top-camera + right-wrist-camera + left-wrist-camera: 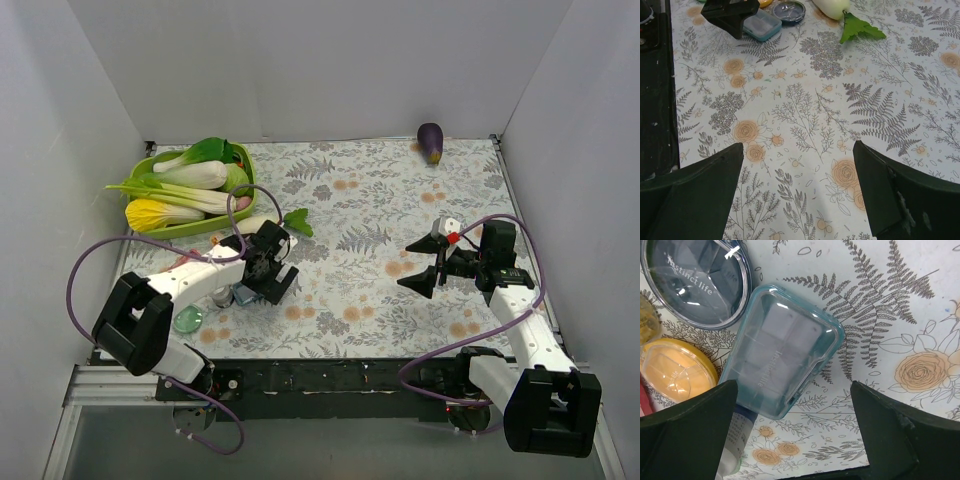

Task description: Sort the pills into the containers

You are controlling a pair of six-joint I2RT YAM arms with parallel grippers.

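A blue-rimmed rectangular tray [782, 352], lid shut, lies on the floral cloth just ahead of my left gripper [792, 435]. The gripper is open and empty, and its left finger [685, 435] is close beside the tray's near corner. A blue-grey round dish [700, 280] and an orange round dish [675, 367] lie left of the tray. In the top view a green round dish [187, 319] lies near the left arm. My right gripper [797, 185] is open and empty over bare cloth at the right [420, 263]. No loose pills show.
A white labelled bottle [735, 440] lies partly under the left finger. The green basket [150, 165] of vegetables stands at the back left, with a white vegetable and green leaf [860, 27] in front of it. An eggplant [431, 142] lies by the back wall. White walls enclose the table.
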